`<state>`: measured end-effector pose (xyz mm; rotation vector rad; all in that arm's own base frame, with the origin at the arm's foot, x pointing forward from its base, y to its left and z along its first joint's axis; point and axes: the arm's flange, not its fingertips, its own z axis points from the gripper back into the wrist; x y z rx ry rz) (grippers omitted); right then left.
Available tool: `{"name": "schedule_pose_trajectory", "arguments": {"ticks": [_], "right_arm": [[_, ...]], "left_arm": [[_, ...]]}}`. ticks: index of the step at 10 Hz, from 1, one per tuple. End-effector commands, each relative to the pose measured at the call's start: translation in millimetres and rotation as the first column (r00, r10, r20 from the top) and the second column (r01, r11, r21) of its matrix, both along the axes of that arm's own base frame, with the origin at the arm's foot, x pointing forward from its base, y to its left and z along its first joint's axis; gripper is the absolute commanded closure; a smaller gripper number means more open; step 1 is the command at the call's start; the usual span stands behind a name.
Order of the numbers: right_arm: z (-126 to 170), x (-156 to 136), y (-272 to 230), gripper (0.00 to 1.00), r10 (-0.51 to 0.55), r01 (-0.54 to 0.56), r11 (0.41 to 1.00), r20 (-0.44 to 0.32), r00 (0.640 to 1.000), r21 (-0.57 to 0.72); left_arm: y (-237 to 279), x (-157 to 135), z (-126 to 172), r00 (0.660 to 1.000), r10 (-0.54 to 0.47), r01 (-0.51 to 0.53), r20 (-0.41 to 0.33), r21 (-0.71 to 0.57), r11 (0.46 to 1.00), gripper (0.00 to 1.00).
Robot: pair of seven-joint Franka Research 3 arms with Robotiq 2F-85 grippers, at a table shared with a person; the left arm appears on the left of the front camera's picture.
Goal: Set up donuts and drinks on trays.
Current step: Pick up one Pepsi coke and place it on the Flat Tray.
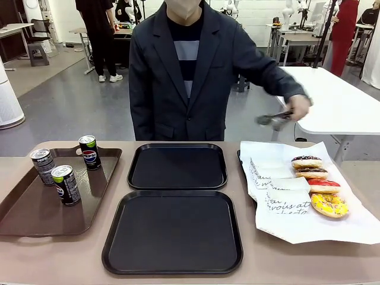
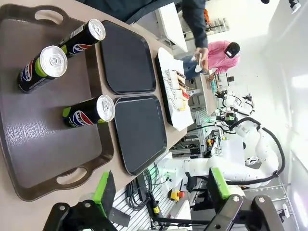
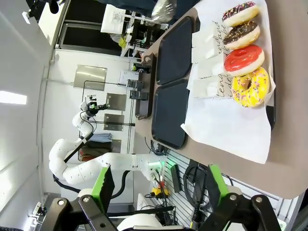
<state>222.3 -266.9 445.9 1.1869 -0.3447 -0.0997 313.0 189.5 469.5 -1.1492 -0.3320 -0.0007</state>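
Four donuts (image 1: 317,184) in a row on white paper (image 1: 297,222), table's right edge | cans (image 1: 65,184) upright on brown tray (image 1: 35,214), left edge | two black trays (image 1: 177,166) mid-table | person's hand (image 1: 298,107) grips tongs (image 1: 273,119) | left gripper (image 2: 160,180), right gripper (image 3: 160,180) both wide, holding nothing

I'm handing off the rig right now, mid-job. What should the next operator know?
The left gripper: jaws open, empty, facing the brown tray.
The right gripper: jaws open, empty, facing the donuts.
The drinks stand on the brown tray; four donuts lie on white paper. The person's hand holds tongs.
Done: nothing set on the black trays yet.
Left: move donuts and drinks onto them.
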Motion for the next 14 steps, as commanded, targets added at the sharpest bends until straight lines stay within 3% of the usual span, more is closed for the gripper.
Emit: {"name": "schedule_pose_trajectory", "arguments": {"ticks": [1,10,12,14], "right_arm": [[-2,2,-2,0.00,0.003,-0.003,1.000,0.028,1.000,0.019],[-2,2,-2,0.00,0.003,-0.003,1.000,0.028,1.000,0.019],[-2,2,-2,0.00,0.003,-0.003,1.000,0.028,1.000,0.019],[-2,2,-2,0.00,0.003,-0.003,1.000,0.028,1.000,0.019]], "left_arm": [[-2,-1,-1,1.000,0.007,-0.006,0.022,-0.022,1.000,0.00],[0,-1,0,1.000,-0.001,0.001,-0.001,-0.001,1.000,0.00],[-41,19,36,0.998,-0.053,0.041,0.029,0.323,0.945,0.00],[-94,46,61,0.991,-0.128,0.126,-0.035,0.549,0.826,0.00]]}}
